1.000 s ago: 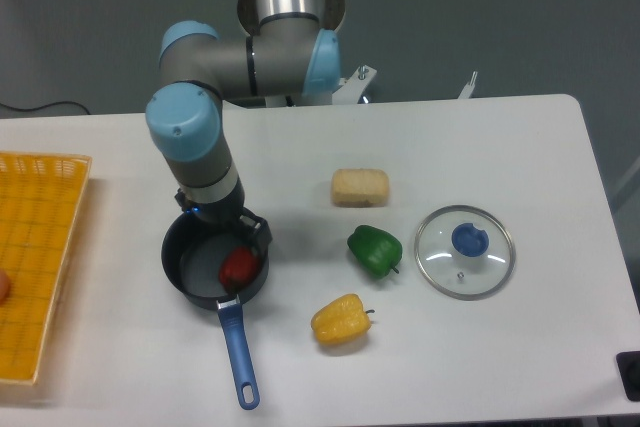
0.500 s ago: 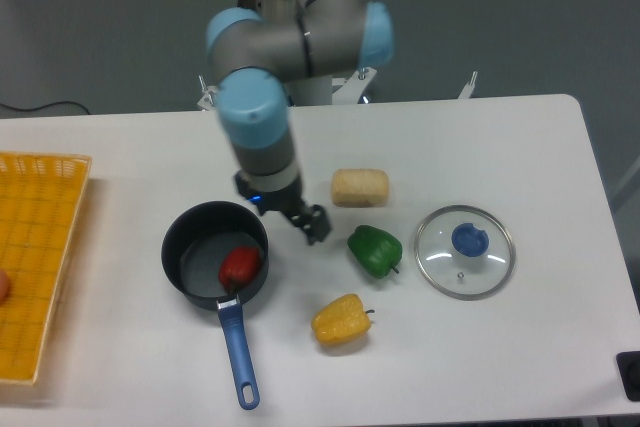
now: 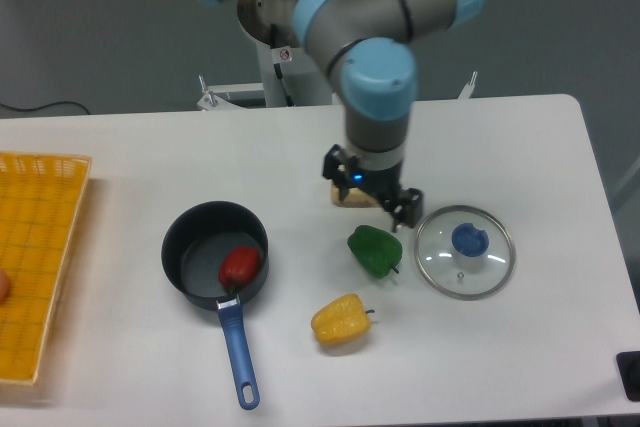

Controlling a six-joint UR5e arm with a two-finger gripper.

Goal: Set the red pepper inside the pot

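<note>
The red pepper [image 3: 239, 267] lies inside the pot [image 3: 195, 244], against its right wall near the blue handle [image 3: 238, 357]. The pot stands at the left-centre of the white table. My gripper [image 3: 372, 192] hangs well to the right of the pot, above a beige block and just behind the green pepper [image 3: 375, 250]. Its dark fingers look spread with nothing between them.
A beige block [image 3: 352, 197] is partly hidden under the gripper. A yellow pepper [image 3: 341, 320] lies near the front. The glass lid with blue knob [image 3: 465, 251] rests at the right. A yellow basket [image 3: 35, 257] occupies the left edge.
The arm has swung right, from over the pot to above the beige block. The red pepper stays in the pot, unmoved.
</note>
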